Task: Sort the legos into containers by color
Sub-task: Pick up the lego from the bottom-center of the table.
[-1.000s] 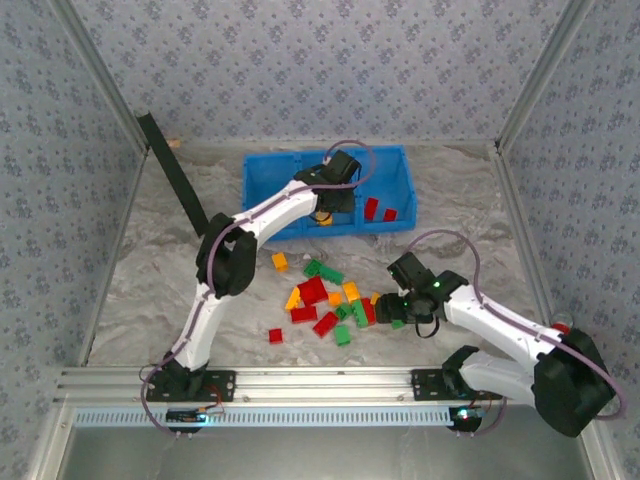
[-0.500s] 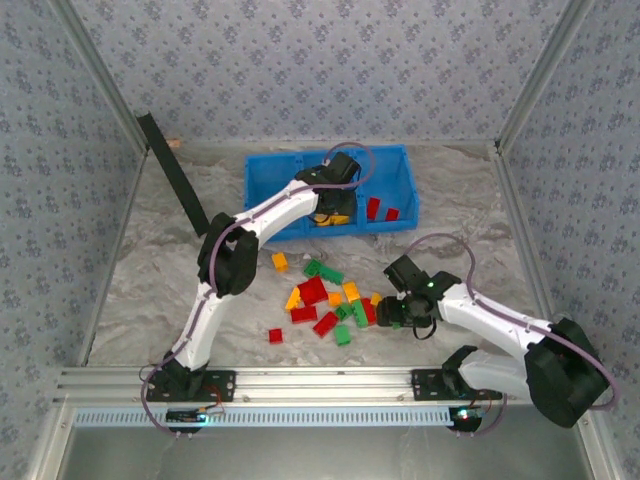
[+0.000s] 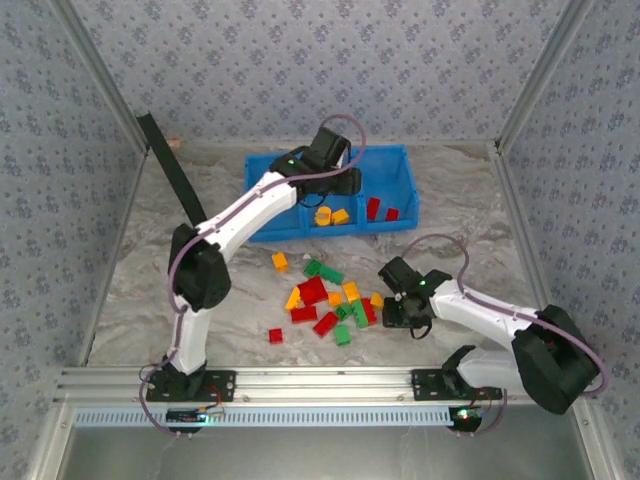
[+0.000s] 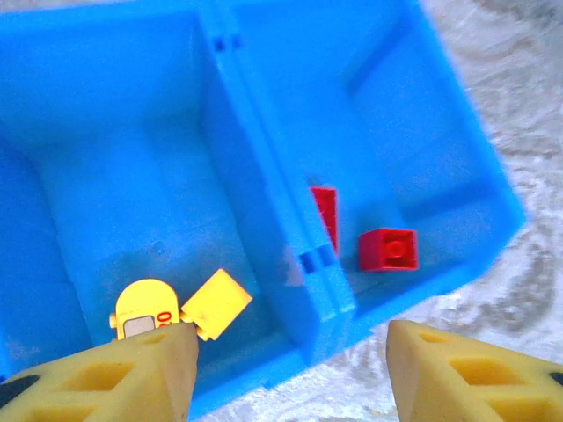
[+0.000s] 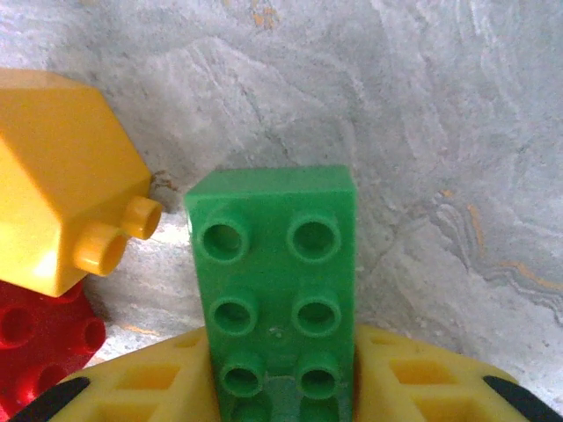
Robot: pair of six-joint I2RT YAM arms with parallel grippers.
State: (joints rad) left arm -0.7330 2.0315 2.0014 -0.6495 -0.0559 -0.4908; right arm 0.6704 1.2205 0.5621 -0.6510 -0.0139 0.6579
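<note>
The blue tray (image 3: 402,178) stands at the back of the table. My left gripper (image 3: 335,180) hovers open above its near wall (image 4: 290,369), with nothing between the fingers. Below it, the middle compartment holds a yellow lego (image 4: 216,302) beside another with a rounded printed face. Two red legos (image 4: 388,249) lie in the right compartment. Several red, green and yellow legos (image 3: 325,295) are scattered mid-table. At the right edge of that pile my right gripper (image 3: 398,305) is shut on a green lego (image 5: 277,272), which sticks out ahead of the fingers (image 5: 281,382).
A yellow piece (image 5: 62,176) and a red brick (image 5: 35,343) lie just left of the held green brick. A black bar (image 3: 175,175) leans at the back left. The metal rail (image 3: 320,380) runs along the near edge.
My left gripper opened over the middle compartment, where the yellow lego now lies, and pulled up and back. My right gripper closed on the green lego at the pile's right edge.
</note>
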